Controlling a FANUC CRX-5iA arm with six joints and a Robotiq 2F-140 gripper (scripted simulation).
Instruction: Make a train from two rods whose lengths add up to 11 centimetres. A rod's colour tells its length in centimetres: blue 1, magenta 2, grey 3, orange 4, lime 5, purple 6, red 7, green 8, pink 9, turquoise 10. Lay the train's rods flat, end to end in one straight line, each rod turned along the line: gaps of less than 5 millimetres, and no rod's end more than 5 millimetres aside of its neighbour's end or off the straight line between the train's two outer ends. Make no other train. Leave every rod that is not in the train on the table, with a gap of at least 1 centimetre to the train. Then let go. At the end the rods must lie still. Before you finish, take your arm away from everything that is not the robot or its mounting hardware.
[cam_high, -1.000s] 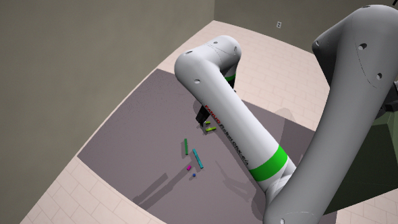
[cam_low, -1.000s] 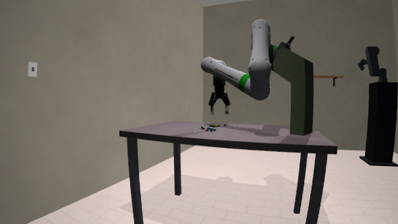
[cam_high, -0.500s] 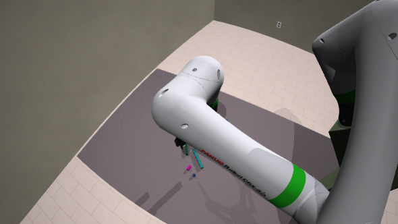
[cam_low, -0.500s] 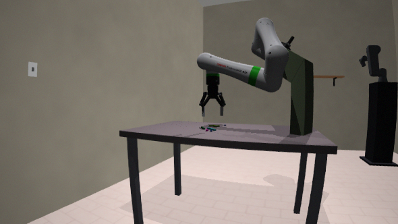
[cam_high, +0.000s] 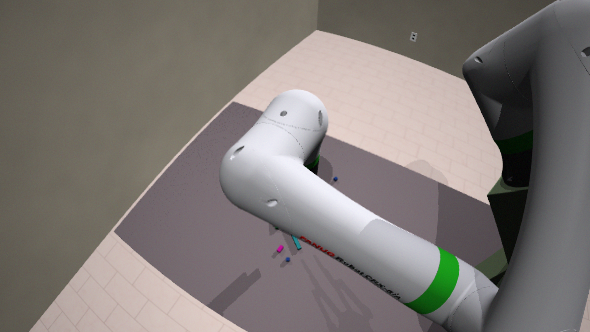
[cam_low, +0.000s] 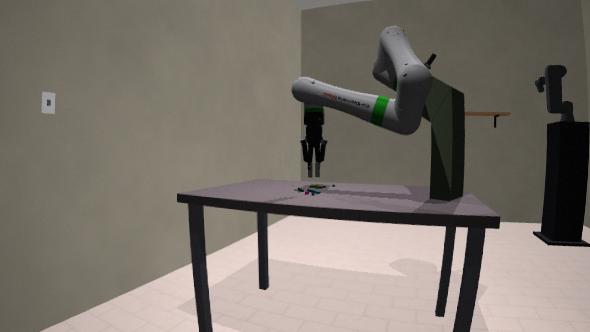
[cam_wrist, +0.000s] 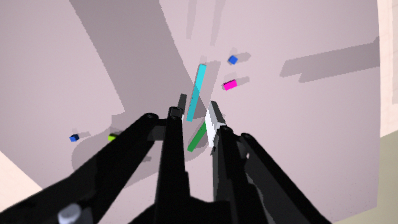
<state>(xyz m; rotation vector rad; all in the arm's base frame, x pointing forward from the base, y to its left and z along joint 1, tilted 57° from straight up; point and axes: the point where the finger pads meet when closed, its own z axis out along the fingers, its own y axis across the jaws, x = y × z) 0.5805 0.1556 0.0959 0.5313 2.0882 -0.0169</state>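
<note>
My gripper (cam_wrist: 196, 107) (cam_low: 314, 174) hangs a little above the table, its fingers drawn close together with only a narrow gap and nothing between them. Through that gap the wrist view shows the turquoise rod (cam_wrist: 196, 92) (cam_high: 297, 243) and the green rod (cam_wrist: 196, 139) lying flat on the table below. A magenta rod (cam_wrist: 230, 84) (cam_high: 280, 248) and a blue rod (cam_wrist: 232, 60) (cam_high: 288, 259) lie just beyond the turquoise one. A second blue rod (cam_wrist: 74, 138) (cam_high: 335, 178) lies apart, near a lime rod (cam_wrist: 114, 136) half hidden by a finger. In the top view the arm hides the gripper.
The rods lie on a dark purple table (cam_high: 190, 210) (cam_low: 350, 207). The arm's dark green base (cam_low: 446, 145) stands at one end of the table. A black stand (cam_low: 565, 180) stands on the floor off to the side.
</note>
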